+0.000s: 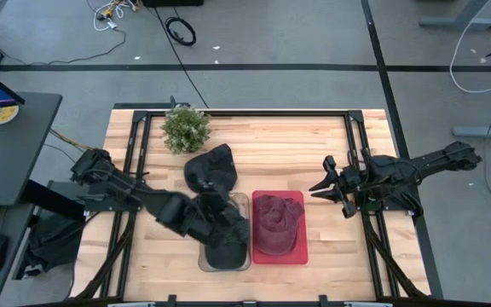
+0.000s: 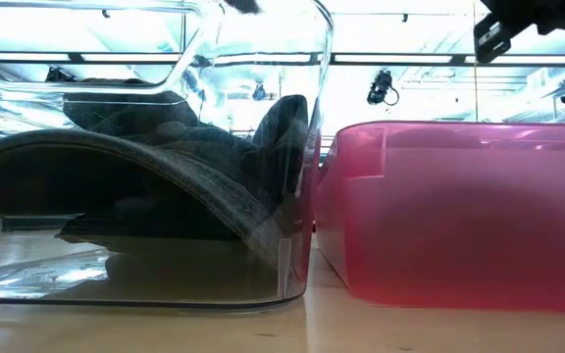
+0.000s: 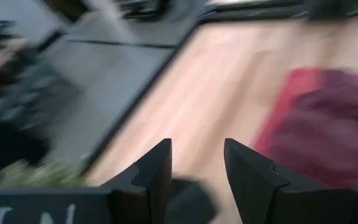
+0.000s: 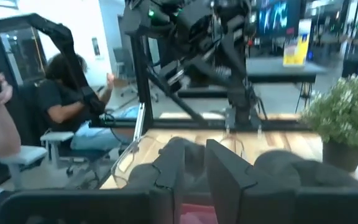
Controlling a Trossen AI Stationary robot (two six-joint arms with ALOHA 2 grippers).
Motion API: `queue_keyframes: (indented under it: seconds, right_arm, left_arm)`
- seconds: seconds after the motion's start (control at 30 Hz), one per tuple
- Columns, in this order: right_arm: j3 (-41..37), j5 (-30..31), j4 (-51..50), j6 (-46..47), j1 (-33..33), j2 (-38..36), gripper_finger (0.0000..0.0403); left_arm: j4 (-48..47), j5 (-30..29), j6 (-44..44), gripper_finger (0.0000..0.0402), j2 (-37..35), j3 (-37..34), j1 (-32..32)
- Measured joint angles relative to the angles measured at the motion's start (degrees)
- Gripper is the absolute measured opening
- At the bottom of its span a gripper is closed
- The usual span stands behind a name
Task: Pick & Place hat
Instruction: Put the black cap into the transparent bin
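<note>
A maroon hat point(image 1: 277, 223) lies in the red tray point(image 1: 301, 254) near the table's middle. Left of the tray stands a clear bin point(image 1: 203, 263) with a dark hat point(image 1: 228, 247) inside; in the low view that hat point(image 2: 165, 167) leans against the bin's wall. Another dark hat point(image 1: 211, 168) lies on the table just beyond the bin's far end. My left gripper point(image 1: 225, 215) hangs over the bin, open point(image 3: 197, 168), nothing between its fingers. My right gripper point(image 1: 320, 188) stays at the table's right, clear of the tray, its fingers a narrow gap apart point(image 4: 194, 168) and empty.
A small potted plant point(image 1: 185, 128) stands at the far left of the table. Black frame rails point(image 1: 352, 136) run along the table's sides. Bare wood lies between the tray and the right arm. People sit beyond the table point(image 4: 73, 93).
</note>
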Motion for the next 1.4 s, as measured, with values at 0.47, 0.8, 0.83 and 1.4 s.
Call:
queue_keyframes:
  seconds: [0.47, 0.8, 0.83, 1.4]
  right_arm:
    - [-12.5, -1.4, 18.9, -3.4, 0.0, -9.8, 0.0068]
    - [-17.8, -1.6, 22.4, -3.3, 0.0, -13.2, 0.0068]
    - [-17.8, -1.6, 21.5, -3.8, 0.0, -13.2, 0.0068]
    - [-17.8, -1.5, -9.6, -5.0, 0.0, -13.3, 0.0068]
  left_arm:
    - [45.7, 38.4, 37.6, 0.0151, 2.9, 0.1, -0.4]
    - [56.8, 44.7, 39.2, 0.0149, 2.8, -4.2, 2.7]
    - [61.2, 47.4, 39.2, 0.0149, 2.7, -6.7, 3.5]
    - [74.2, 64.0, 38.8, 0.0149, -14.3, -33.3, 19.0]
